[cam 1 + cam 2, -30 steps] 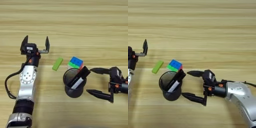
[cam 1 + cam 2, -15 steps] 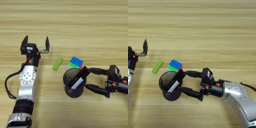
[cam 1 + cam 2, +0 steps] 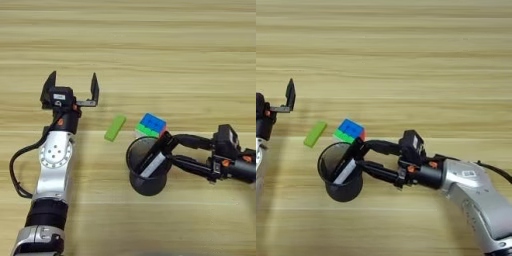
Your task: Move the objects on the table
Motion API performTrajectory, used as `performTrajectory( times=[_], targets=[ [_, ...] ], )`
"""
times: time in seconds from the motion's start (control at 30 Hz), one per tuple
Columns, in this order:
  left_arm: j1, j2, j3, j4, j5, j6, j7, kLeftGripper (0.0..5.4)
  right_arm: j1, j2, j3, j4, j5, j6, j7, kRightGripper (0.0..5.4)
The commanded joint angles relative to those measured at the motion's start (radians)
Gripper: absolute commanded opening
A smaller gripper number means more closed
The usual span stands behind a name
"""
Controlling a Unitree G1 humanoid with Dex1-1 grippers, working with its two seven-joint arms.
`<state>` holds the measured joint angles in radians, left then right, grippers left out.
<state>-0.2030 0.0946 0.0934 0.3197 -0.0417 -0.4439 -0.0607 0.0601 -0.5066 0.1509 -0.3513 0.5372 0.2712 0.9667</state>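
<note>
1. Here, the black mesh cup (image 3: 148,167) serves as the landmark; it stands upright on the light wood-grain table (image 3: 150,50), toward the near middle of the top.
2. Well to the left of the cup and a little farther back, the left gripper (image 3: 71,89) hangs over bare wood at the end of its silver forearm, its two black fingers spread wide apart with nothing between them.
3. Just left of the cup and slightly behind its rim, the flat bright-green bar (image 3: 115,127) lies on the table, angled on a diagonal and clear of the cup.
4. Directly behind the cup, close to its far rim, sits the small puzzle cube (image 3: 151,125), with blue on top and green and red faces showing.
5. Inside the cup, the white-barrelled marker (image 3: 154,162) leans on a slant, its black cap end up at the cup's right rim.
6. At the right rim of the cup, the right gripper (image 3: 360,155) reaches in from the right, its two long fingers drawn in on either side of the marker's cap end; whether they truly press on it cannot be told.
</note>
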Motion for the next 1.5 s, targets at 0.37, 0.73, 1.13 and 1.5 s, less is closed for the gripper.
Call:
performTrajectory(
  times=[0.37,0.73,1.13,1.5],
  targets=[
    [-0.002,0.001,-0.007,0.006,0.02,-0.009,0.005,5.4,-0.037,0.016,0.02,0.002,-0.04,0.004,-0.036,0.86],
    [-0.003,-0.001,-0.008,0.007,0.021,-0.009,0.007,5.4,-0.039,0.013,0.016,0.004,-0.039,0.002,-0.033,0.67],
    [-0.007,-0.002,-0.01,0.014,0.021,-0.01,0.005,5.4,-0.058,-0.019,-0.045,-0.078,0.066,0.032,0.008,0.67],
    [-0.001,-0.001,-0.017,0.002,0.016,-0.013,0.001,5.4,-0.081,-0.073,-0.18,-0.122,0.219,0.081,0.047,0.67]
  ],
)
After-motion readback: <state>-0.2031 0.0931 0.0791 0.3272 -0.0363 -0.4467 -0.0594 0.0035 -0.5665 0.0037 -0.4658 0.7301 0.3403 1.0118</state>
